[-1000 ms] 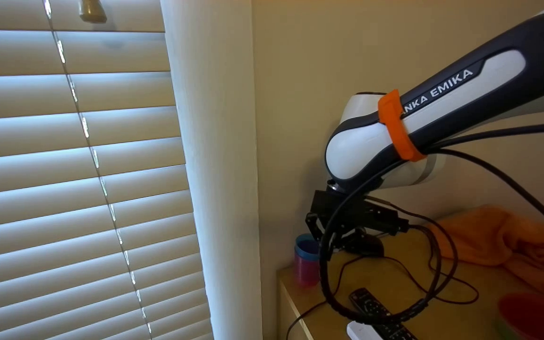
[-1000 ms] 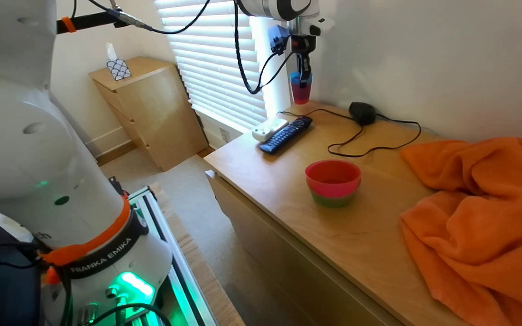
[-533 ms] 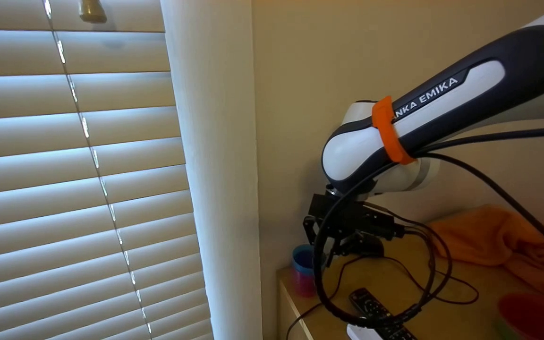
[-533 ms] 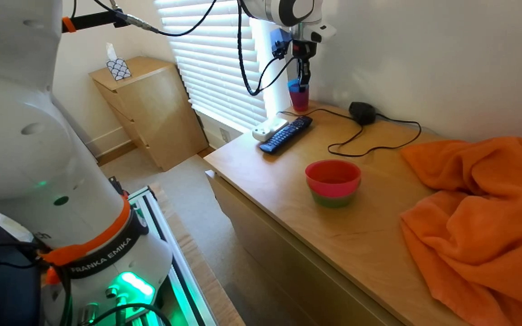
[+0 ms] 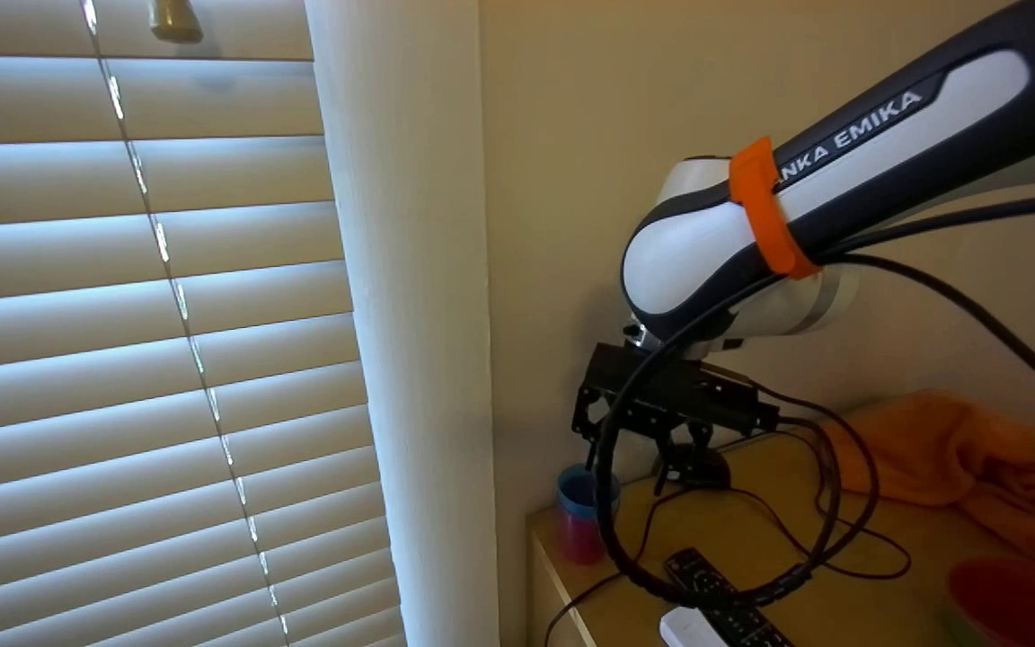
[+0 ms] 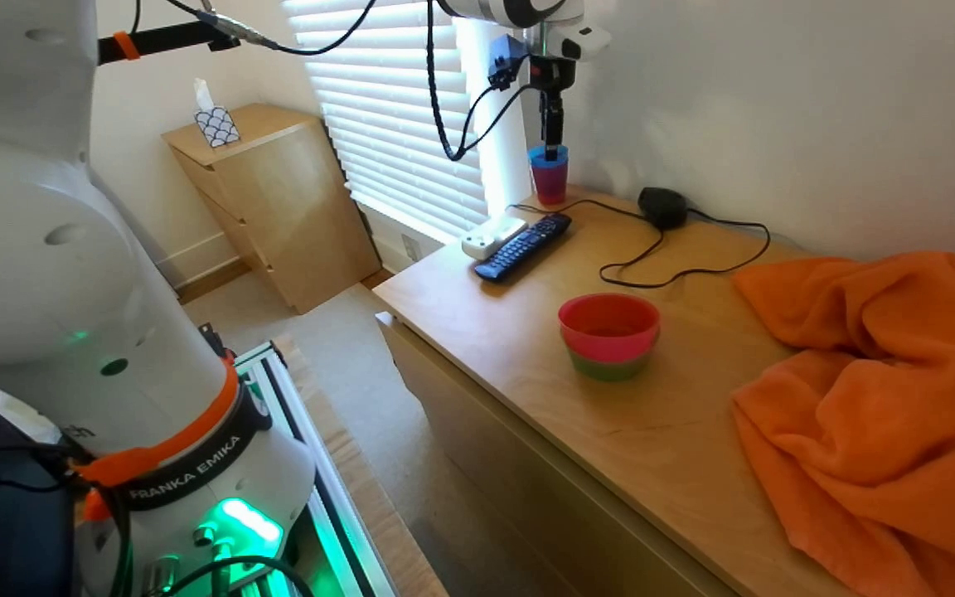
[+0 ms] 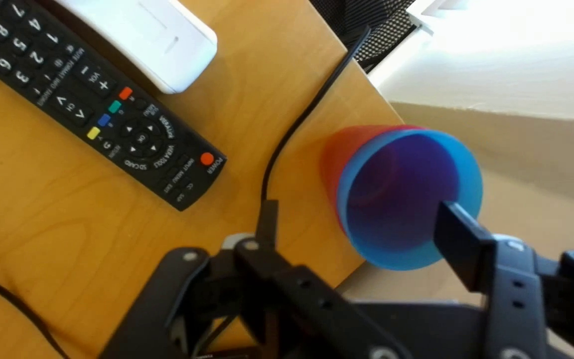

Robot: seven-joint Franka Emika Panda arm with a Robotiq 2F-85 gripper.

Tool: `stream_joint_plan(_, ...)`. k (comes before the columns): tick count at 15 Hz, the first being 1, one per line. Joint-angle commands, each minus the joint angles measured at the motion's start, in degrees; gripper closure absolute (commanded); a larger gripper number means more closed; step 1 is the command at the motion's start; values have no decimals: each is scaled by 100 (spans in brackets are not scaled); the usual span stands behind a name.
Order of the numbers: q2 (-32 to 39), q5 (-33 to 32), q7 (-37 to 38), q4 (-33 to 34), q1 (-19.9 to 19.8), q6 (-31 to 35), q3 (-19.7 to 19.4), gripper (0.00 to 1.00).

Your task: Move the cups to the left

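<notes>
The cups (image 6: pixel 550 181) are nested, a blue rim (image 7: pixel 470 184) above a red outer wall. They stand upright on the corner of the wooden dresser top (image 6: pixel 676 431) by the window, and show in both exterior views. My gripper (image 7: pixel 361 224) is above them with its fingers spread well apart and nothing held between them. In the wrist view the right fingertip (image 7: pixel 459 234) overlaps the blue rim; whether it touches I cannot tell. The left fingertip (image 7: pixel 268 219) is over bare wood. In an exterior view the gripper (image 5: pixel 627 472) hangs just above the cups.
A black remote (image 6: pixel 523 246) and a white box (image 6: pixel 494 236) lie close to the cups. A black adapter (image 6: pixel 662 207) trails a cable across the top. Nested red and green bowls (image 6: pixel 610 336) stand mid-surface, with an orange cloth (image 6: pixel 884 414) to the right. A wall backs the dresser.
The cups came down onto the dresser corner while gripped at the rim. Since then the jaws have opened, letting them go, and the arm has risen slightly.
</notes>
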Motion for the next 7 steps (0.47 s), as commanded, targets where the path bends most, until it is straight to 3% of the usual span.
stream_joint_plan(1,-1141,-256,853,-914,289,-305,-10,0)
stream_joint_plan(3,-1662,32,1319,-1289,283,-701,212,0)
stream_joint_plan(5,-2212,-202,2375,-1726,419,-798,301,0)
stream_joint_plan(6,-1534,-130,1691,-1019,191,-796,388,0)
stream_joint_plan(7,-1781,-157,2005,-1223,223,-821,451,0)
